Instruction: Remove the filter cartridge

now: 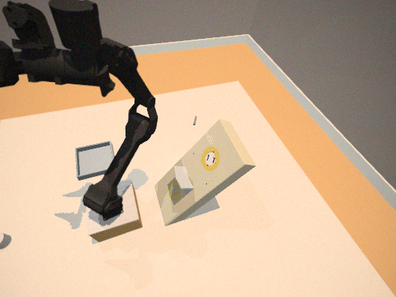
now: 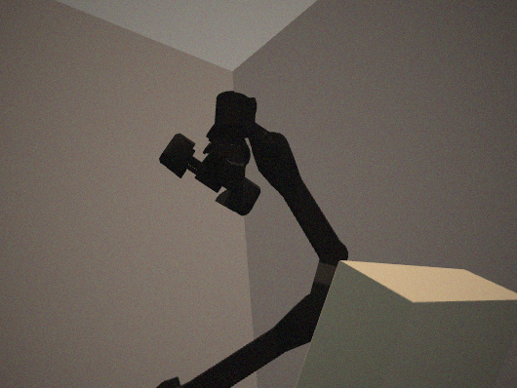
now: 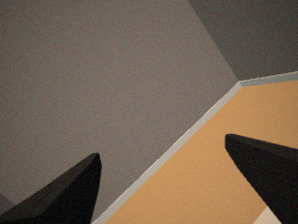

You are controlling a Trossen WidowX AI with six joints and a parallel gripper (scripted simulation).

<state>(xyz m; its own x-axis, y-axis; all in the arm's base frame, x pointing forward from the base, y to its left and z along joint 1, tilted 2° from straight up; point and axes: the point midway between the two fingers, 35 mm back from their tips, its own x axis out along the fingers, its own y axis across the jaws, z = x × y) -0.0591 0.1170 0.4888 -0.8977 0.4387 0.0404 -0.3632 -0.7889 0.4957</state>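
The round white filter cartridge (image 1: 211, 158) shows two dark slots and sits inside a yellow ring on the upper part of the tilted beige service panel (image 1: 196, 169). It looks flush with the panel face. The shallow grey tray (image 1: 78, 164) lies left of the panel, partly behind the arm in the top view; no object shows on its visible floor. My gripper (image 2: 210, 175) (image 3: 163, 149) is open, with nothing between its fingers. It is raised high, well away from panel and tray. In the top view its fingertips cannot be made out clearly.
A white raised block (image 1: 183, 177) stands out from the panel's lower part, beside a second yellow ring (image 1: 172, 190) in a shaded area. A box (image 1: 128, 214) lies under the arm's lower end. A small grey bar (image 1: 195, 120) lies behind the panel. A large block (image 2: 390, 341) hides part of the arm.
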